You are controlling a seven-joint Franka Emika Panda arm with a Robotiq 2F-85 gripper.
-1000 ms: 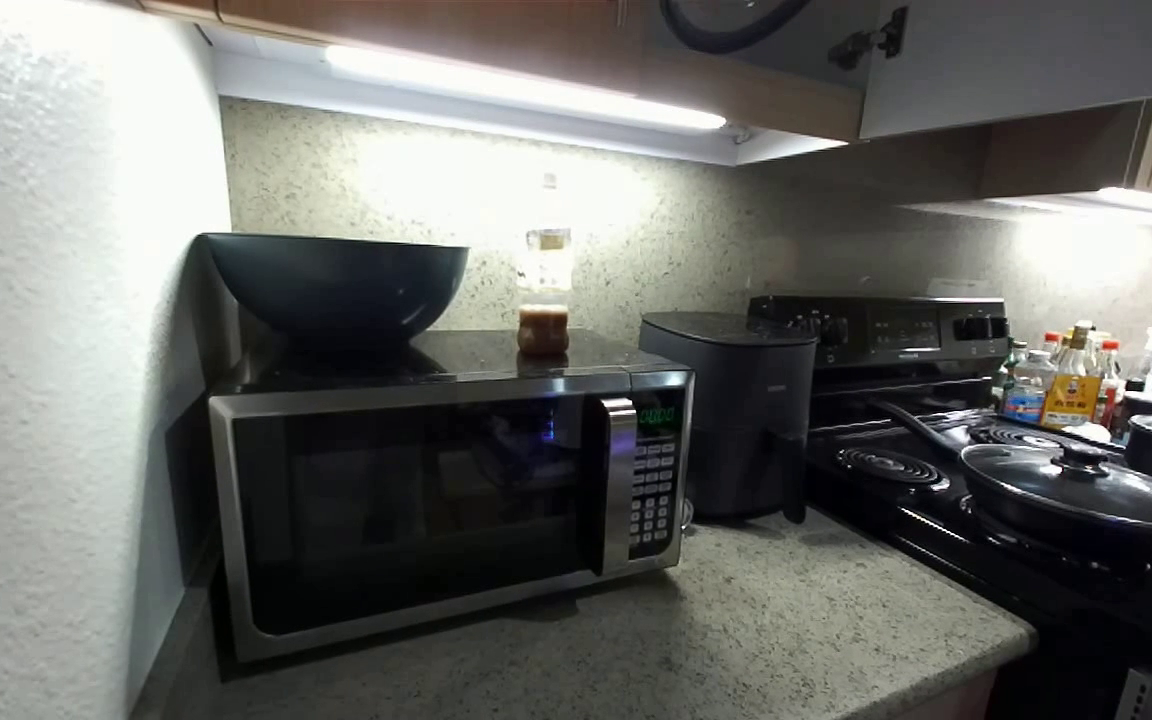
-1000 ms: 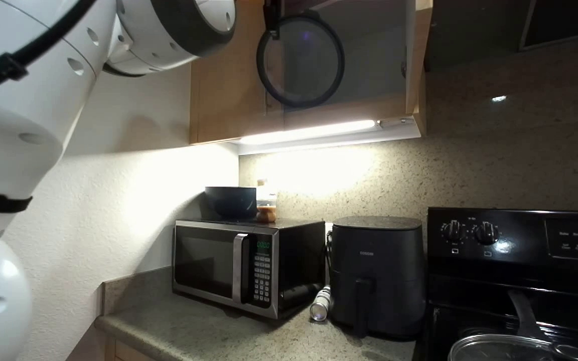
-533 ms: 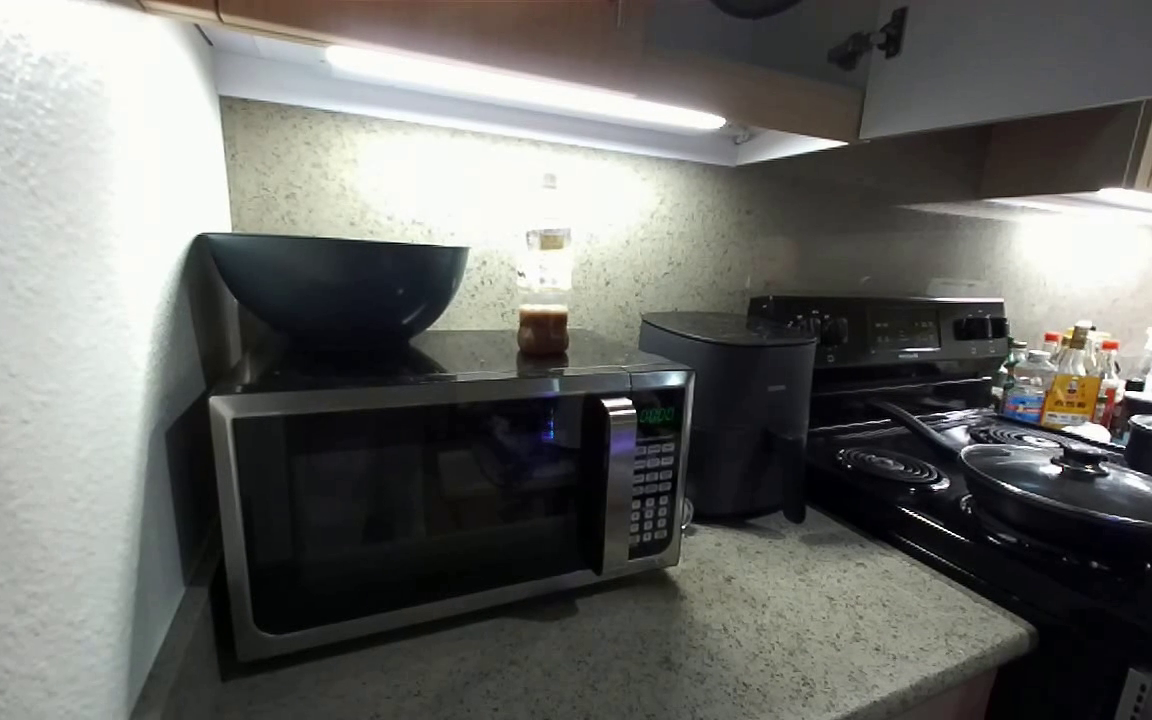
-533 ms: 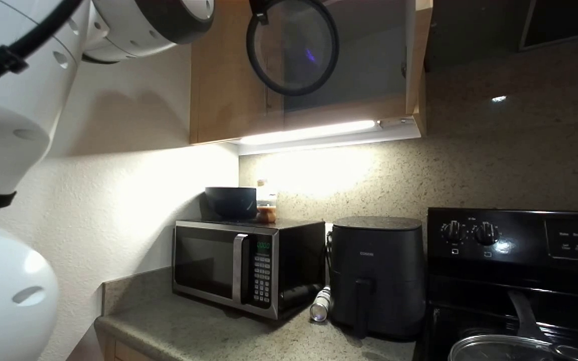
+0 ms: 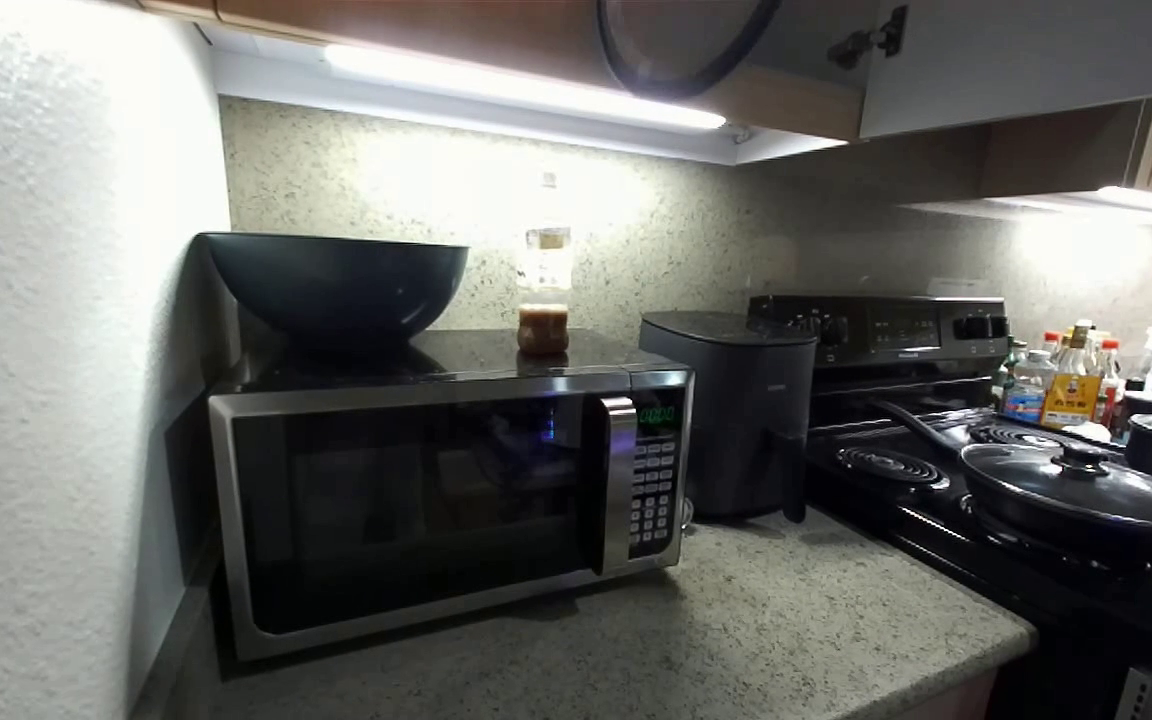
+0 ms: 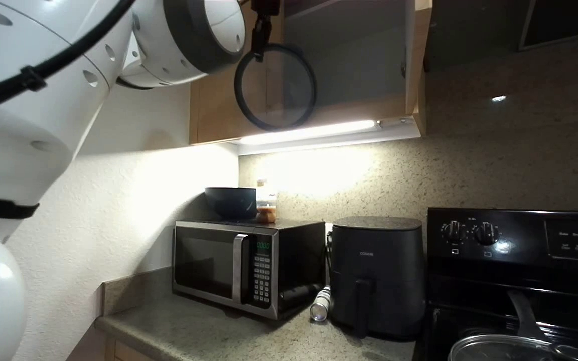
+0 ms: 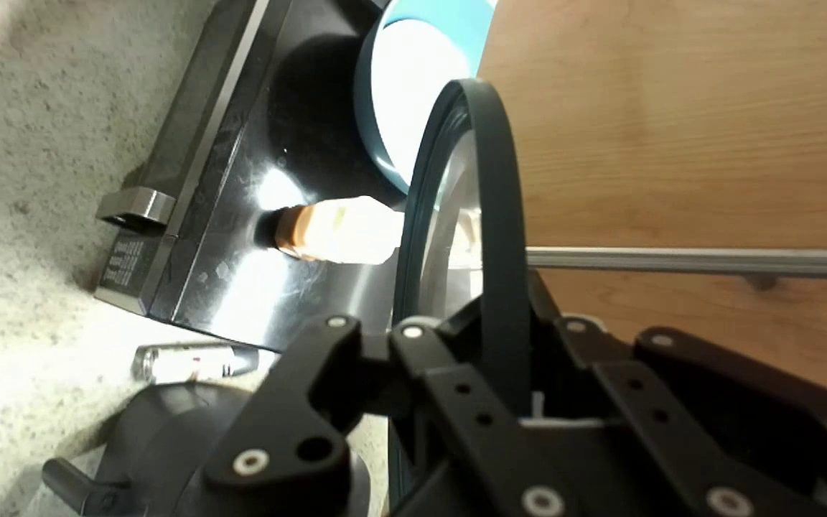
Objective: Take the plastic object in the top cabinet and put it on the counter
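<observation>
The plastic object is a round plate with a dark rim and a see-through middle (image 6: 275, 87). It hangs upright in front of the top cabinet (image 6: 229, 108), whose right door stands open. In an exterior view only its lower part (image 5: 676, 90) shows at the top edge. In the wrist view its rim (image 7: 502, 201) stands edge-on between the fingers. My gripper (image 6: 260, 50) is shut on the upper rim; it also shows in the wrist view (image 7: 505, 309). The counter (image 6: 193, 326) lies well below and also shows in an exterior view (image 5: 786, 620).
A microwave (image 6: 203, 255) stands on the counter under the plate, with a dark bowl (image 6: 231, 202) and a bottle with brown contents (image 6: 266, 213) on top. An air fryer (image 6: 377, 281), a small lying bottle (image 6: 320, 304) and the stove (image 5: 936, 480) are to the right.
The plate, held in my gripper, first rose a little, then came down and leftward in both exterior views. It now hangs lower, its bottom near the light strip. My grip stays shut.
</observation>
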